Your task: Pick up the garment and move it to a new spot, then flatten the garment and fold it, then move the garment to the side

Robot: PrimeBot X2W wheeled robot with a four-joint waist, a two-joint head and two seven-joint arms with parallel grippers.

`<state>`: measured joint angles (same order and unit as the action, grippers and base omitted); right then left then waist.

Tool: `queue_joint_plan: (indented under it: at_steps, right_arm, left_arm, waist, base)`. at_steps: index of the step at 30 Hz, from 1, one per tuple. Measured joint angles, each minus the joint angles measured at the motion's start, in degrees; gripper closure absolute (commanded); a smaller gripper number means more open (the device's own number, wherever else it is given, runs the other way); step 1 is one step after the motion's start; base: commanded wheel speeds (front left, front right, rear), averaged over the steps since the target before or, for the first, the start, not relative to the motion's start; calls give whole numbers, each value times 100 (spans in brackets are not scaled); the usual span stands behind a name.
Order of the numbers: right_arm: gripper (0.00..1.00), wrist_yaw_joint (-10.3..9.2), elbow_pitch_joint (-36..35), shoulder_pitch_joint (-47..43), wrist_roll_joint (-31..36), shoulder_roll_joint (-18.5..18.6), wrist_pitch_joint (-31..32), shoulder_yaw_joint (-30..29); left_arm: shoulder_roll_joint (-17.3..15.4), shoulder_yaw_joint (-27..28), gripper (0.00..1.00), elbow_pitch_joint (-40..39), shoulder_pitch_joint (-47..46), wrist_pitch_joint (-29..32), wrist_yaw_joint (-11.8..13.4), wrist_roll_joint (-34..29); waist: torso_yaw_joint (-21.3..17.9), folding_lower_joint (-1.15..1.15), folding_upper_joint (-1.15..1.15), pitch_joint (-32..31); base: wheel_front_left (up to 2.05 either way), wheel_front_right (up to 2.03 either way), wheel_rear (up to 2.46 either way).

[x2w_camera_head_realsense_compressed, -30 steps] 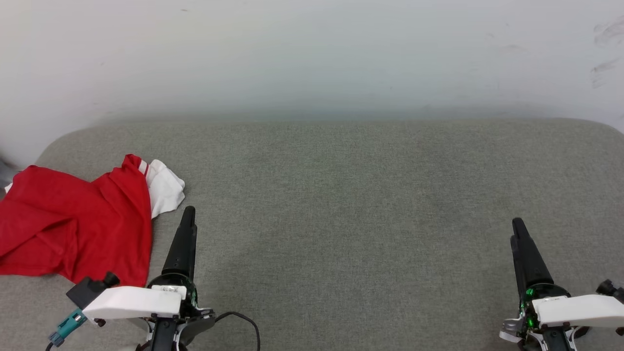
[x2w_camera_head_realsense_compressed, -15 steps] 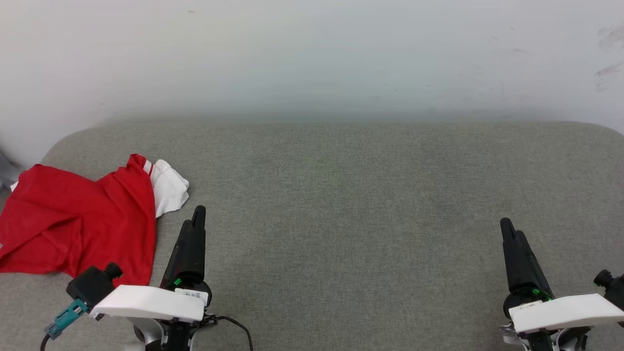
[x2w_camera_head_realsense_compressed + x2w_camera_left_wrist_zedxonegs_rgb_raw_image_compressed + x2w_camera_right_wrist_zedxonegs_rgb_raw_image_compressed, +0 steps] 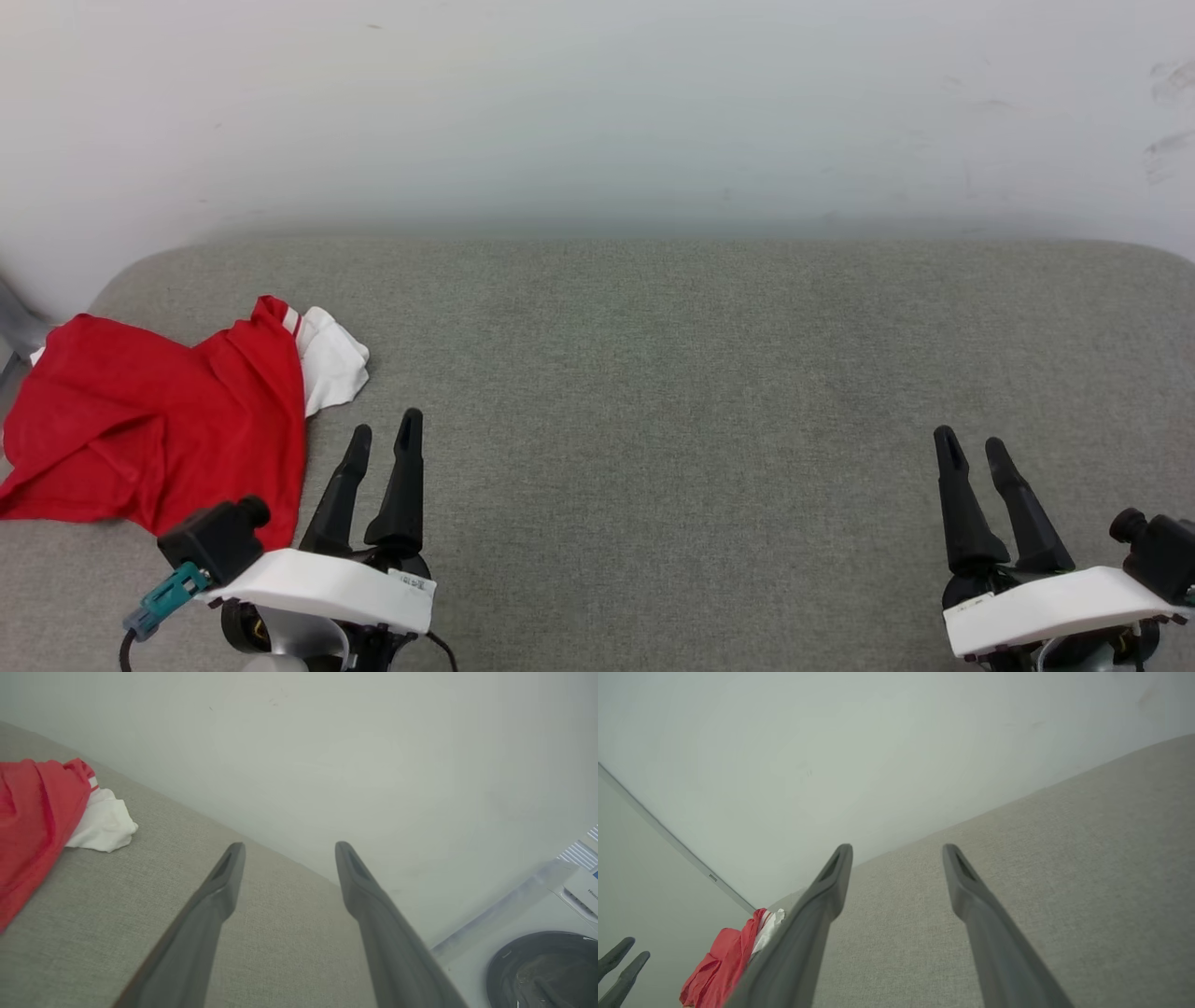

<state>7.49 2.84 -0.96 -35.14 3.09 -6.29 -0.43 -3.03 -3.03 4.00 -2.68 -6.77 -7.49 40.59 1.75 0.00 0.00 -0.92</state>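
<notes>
The grey padded surface (image 3: 709,373) spreads wide, with the garment (image 3: 159,429) crumpled at its far left end, a red heap lying roughly side to side with one white sleeve (image 3: 334,371) poking toward the middle. The left gripper (image 3: 385,426), fingers spread and empty, sits just beside the heap's right edge, so the cloth lies to its left and slightly ahead. The right gripper (image 3: 971,441), also spread and empty, is well apart, so the left arm looks better placed to reach.

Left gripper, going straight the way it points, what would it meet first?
Probably nothing near: the left gripper points over bare cushion toward the wall, with the garment off to its left. Depth is unclear.
</notes>
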Motion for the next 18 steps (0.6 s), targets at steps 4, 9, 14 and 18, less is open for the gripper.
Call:
queue_joint_plan:
  at_steps: [4, 9, 14, 18]
  right_arm:
    - [0, 0, -55, -23, 401, 8, 2, -4]
    - [0, 0, -137, -41, 918, 18, 13, -20]
    - [0, 0, -208, -60, 1352, 20, 69, -37]
    - [0, 0, -245, -96, 1661, 25, 130, -66]
  left_arm:
    - [-27, 38, 0, 40, 3, -56, 0, -485]
    - [-78, 64, 0, 57, 21, -142, 55, -1055]
    - [-162, 14, 0, 80, 71, -207, 165, -1505]
    - [-202, -47, 0, 126, 71, -267, 254, -1785]
  waist:
    - [12, 0, 0, -11]
    - [27, 0, 0, -23]
    - [39, 0, 0, -28]
    - [57, 0, 0, -36]
  base:
    - [0, 0, 0]
    - [0, 0, 0]
    - [0, 0, 0]
    - [0, 0, 0]
